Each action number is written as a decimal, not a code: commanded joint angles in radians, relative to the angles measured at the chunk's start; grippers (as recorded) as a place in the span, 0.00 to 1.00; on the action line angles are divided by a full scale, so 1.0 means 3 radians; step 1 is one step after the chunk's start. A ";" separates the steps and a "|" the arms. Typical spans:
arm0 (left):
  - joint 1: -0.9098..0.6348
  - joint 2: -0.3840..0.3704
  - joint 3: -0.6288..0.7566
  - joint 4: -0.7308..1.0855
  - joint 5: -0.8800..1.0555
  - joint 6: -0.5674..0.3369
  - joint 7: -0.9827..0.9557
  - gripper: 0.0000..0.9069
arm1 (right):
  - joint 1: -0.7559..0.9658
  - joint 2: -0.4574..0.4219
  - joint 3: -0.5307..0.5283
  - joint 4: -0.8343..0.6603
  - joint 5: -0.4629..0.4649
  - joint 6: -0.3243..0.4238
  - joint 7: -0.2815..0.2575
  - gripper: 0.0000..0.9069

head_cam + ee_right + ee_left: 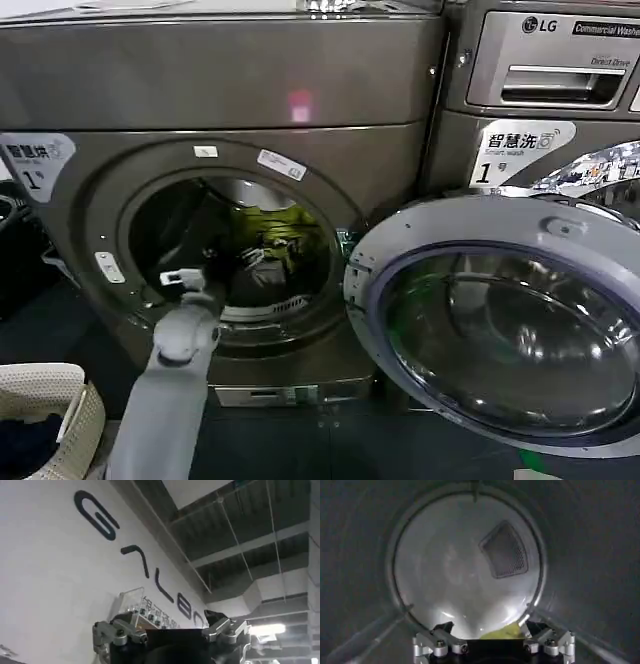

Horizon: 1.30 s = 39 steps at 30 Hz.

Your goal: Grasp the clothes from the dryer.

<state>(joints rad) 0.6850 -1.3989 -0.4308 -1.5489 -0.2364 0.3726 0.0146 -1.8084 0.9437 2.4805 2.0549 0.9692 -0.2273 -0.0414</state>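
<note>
Inside the dryer (230, 90), the left gripper (490, 630) is reaching into the drum with its fingers (442, 628) spread wide, holding nothing. Just ahead of it, between the fingertips, the lime clothes (504, 631) are lying on the drum floor. Up away from the machines, the right gripper (170, 625) is pointing at a lettered wall, likewise wide.

The left arm (180, 340) reaches forward, its left gripper (490, 630) spread wide (right gripper (170, 625) likewise, raised).
</note>
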 commanded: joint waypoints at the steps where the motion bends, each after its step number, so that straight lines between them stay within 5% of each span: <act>1: -0.0707 -0.0055 0.0133 0.0958 -0.0069 -0.0122 -0.0036 1.00 | 0.0018 0.0009 -0.0019 0.0013 0.0020 0.0015 -0.0029 1.00; 7: -0.1029 -0.0093 0.0159 0.1538 0.0183 -0.0398 0.0045 1.00 | 0.0039 0.0019 -0.0045 0.0017 0.0019 0.0032 -0.0057 1.00; 33: -0.1887 -0.0126 0.0394 0.3148 0.0261 -0.0765 0.0415 1.00 | 0.0073 0.0017 -0.0070 0.0011 0.0020 0.0102 -0.0127 1.00; 39: -0.2046 -0.0025 0.0838 0.3355 0.0229 -0.0740 0.0924 1.00 | 0.0066 0.0027 -0.0076 0.0008 0.0018 0.0113 -0.0139 1.00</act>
<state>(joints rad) 0.1438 -1.4272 -0.2984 -0.6812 -0.1659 0.1584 0.1411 -1.7864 0.9510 2.4570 2.0583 0.9747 -0.1946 -0.0815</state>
